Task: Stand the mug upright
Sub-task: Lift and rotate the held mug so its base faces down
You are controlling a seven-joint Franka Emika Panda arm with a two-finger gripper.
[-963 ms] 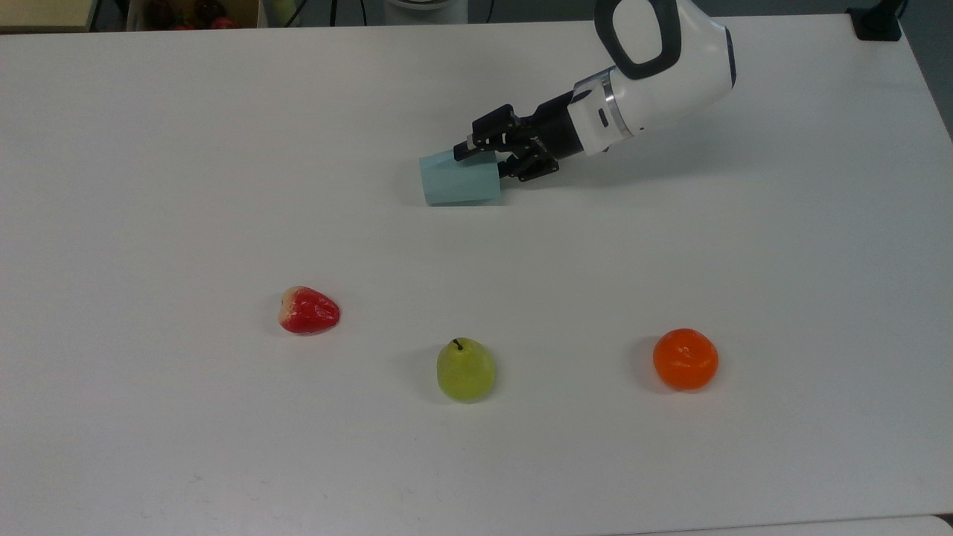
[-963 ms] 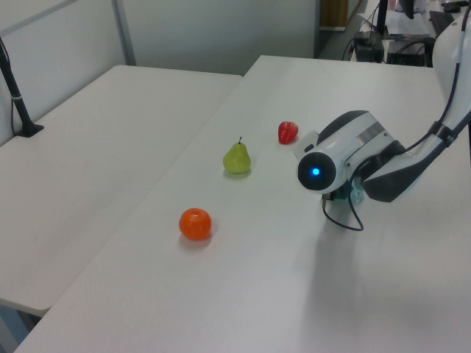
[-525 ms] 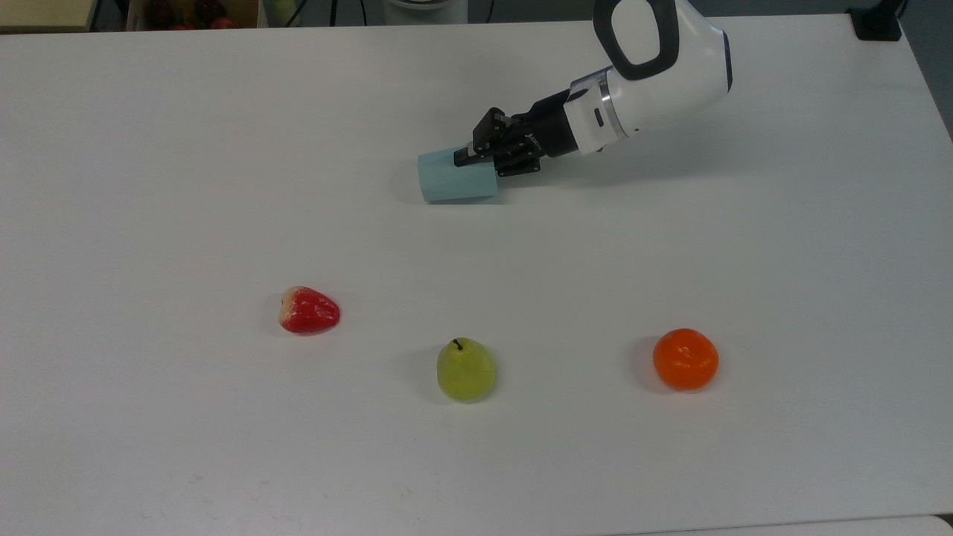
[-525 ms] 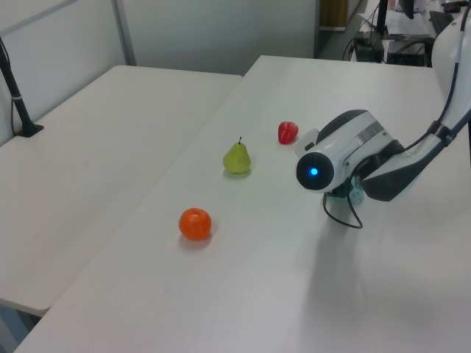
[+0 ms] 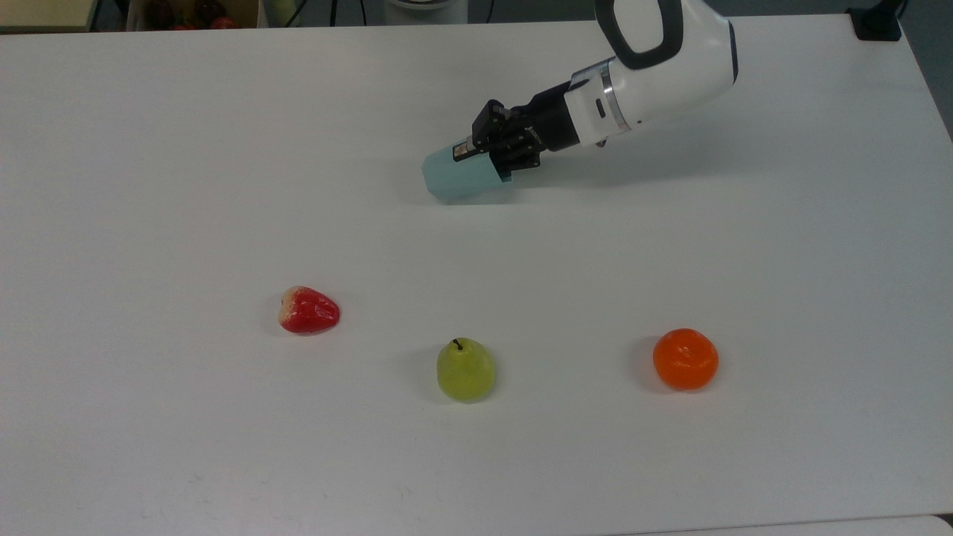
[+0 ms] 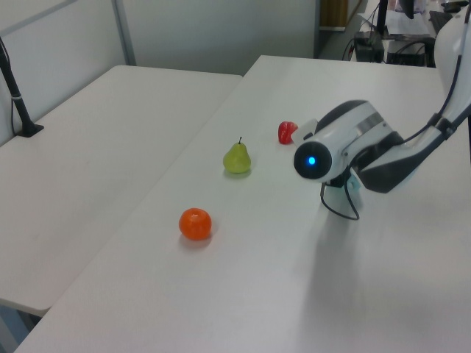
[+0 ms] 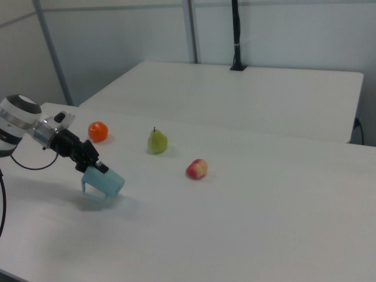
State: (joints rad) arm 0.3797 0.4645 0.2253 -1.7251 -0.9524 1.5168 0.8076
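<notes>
the arm (image 5: 655,71) slants low, tool (image 5: 484,152) clamped shut.

Bare white table (image 5: 223,149) surrounds the mug (image 5: 459,174) — nearest obstacles in the top view are the strawberry (image 5: 308,310) at 7 o'clock, pear (image 5: 465,370) at 6, orange (image 5: 685,359) at 4 — well apart.
</notes>
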